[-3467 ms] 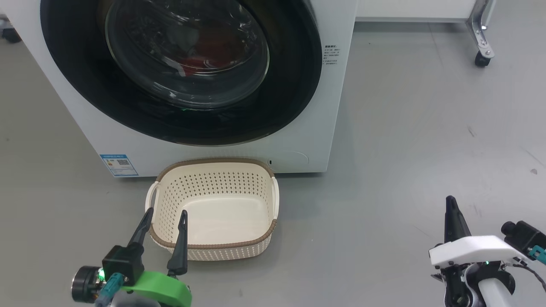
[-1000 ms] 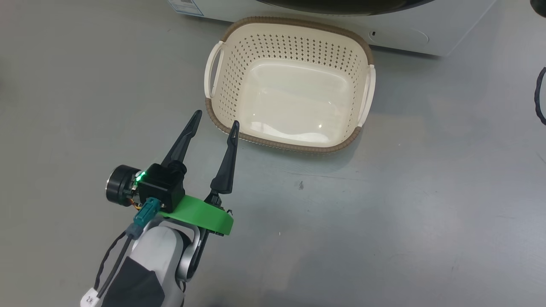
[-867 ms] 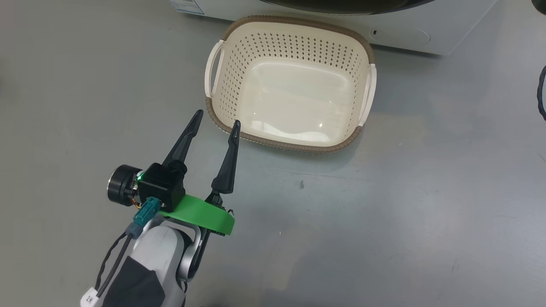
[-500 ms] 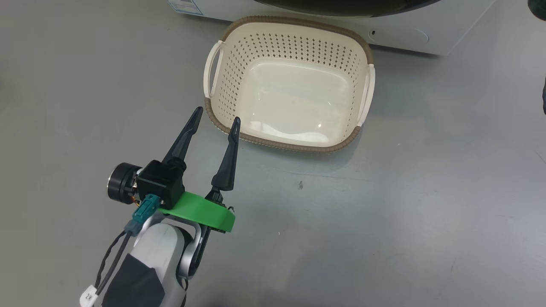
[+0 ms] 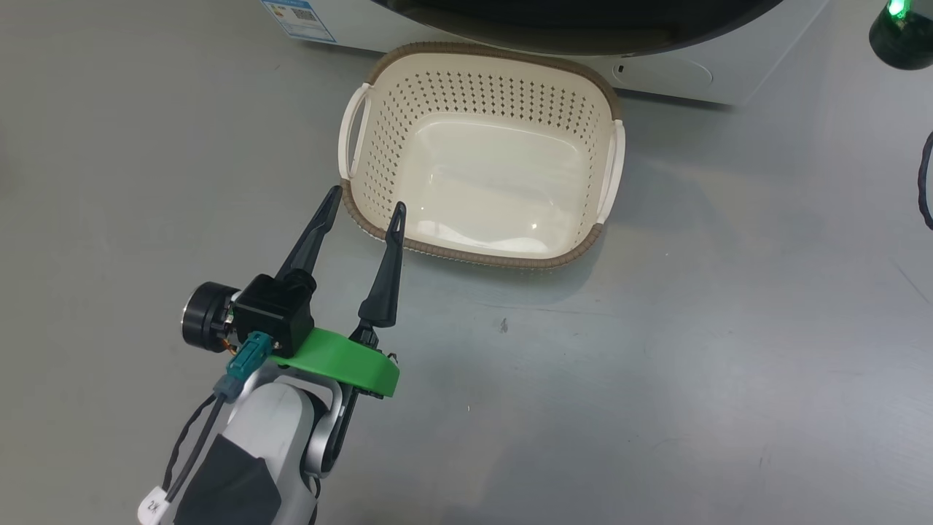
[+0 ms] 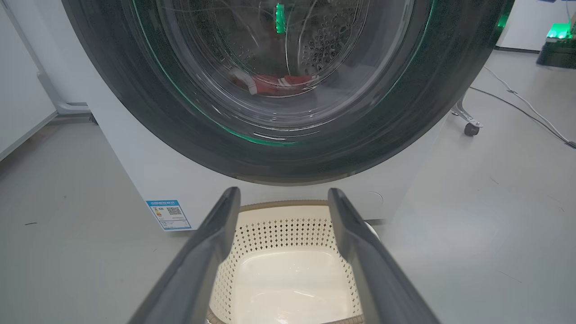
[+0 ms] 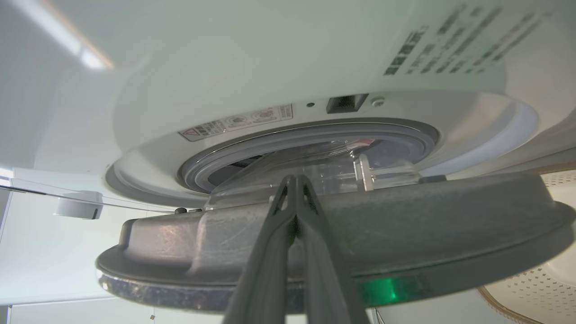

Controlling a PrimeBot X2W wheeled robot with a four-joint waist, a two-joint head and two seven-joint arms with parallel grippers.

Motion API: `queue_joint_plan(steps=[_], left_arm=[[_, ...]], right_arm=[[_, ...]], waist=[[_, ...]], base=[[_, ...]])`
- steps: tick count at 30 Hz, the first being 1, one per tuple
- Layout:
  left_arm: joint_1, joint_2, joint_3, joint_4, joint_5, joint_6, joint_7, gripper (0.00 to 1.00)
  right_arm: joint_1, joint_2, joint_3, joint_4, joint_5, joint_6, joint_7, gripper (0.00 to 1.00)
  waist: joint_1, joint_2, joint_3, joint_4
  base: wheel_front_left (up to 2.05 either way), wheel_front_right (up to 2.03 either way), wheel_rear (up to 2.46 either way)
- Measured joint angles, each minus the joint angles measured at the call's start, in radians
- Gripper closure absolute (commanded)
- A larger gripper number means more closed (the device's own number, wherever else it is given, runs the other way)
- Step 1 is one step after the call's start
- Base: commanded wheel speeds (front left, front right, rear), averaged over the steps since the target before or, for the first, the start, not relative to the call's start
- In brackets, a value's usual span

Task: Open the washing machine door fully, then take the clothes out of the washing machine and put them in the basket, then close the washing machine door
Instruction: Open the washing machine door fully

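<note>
From the head camera I see my left tool [image 5: 368, 198] released, fingers spread, with the tips at the near left corner of the basket [image 5: 496, 259]. The basket sits on the floor [image 5: 656, 364], just in front of the washing machine [image 5: 670, 73].

Down the left wrist camera, the spread fingers frame the basket. Beyond it is the washing machine door [image 6: 135, 112], and behind its glass the clothes [image 6: 279, 83] lie low in the drum. A blue sticker [image 6: 168, 215] sits low on the machine's front.

On the right wrist camera my right tool [image 7: 294, 180] is clenched, finger against finger, tips at the door's edge. I can't tell if they touch it. The door stands ajar, a gap showing before the grey gasket [image 7: 315, 135].
</note>
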Motion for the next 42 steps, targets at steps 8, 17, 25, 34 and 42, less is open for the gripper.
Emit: queue_joint_plan(steps=[8,17,25,34,42], left_arm=[[0.000,0.000,0.002,0.016,0.000,0.008,0.000,0.00],[0.003,0.000,0.003,0.039,0.000,0.008,0.000,0.00],[0.013,0.000,0.006,0.050,0.016,0.007,0.000,0.00],[0.043,0.000,0.004,0.065,0.019,0.007,0.000,0.00],[0.064,0.000,0.012,0.068,0.017,0.007,0.000,0.00]], right_arm=[[0.035,0.003,-0.001,0.021,0.034,0.026,0.062,1.00],[0.088,0.013,0.017,0.038,0.045,0.045,0.125,1.00],[0.132,0.029,0.049,0.046,0.047,0.054,0.169,1.00],[0.192,0.040,0.064,0.041,0.049,0.066,0.221,1.00],[0.260,0.069,0.083,0.017,0.060,0.081,0.268,1.00]], waist=[[0.0000,0.0000,-0.023,-0.011],[0.0000,0.0000,-0.063,-0.024],[0.0000,0.0000,-0.098,-0.038],[-0.0001,0.0000,-0.140,-0.035],[-0.0001,0.0000,-0.186,-0.027]], base=[[0.00,0.00,0.00],[0.00,0.00,0.00],[0.00,0.00,0.00],[0.00,0.00,0.00],[0.00,0.00,0.00]])
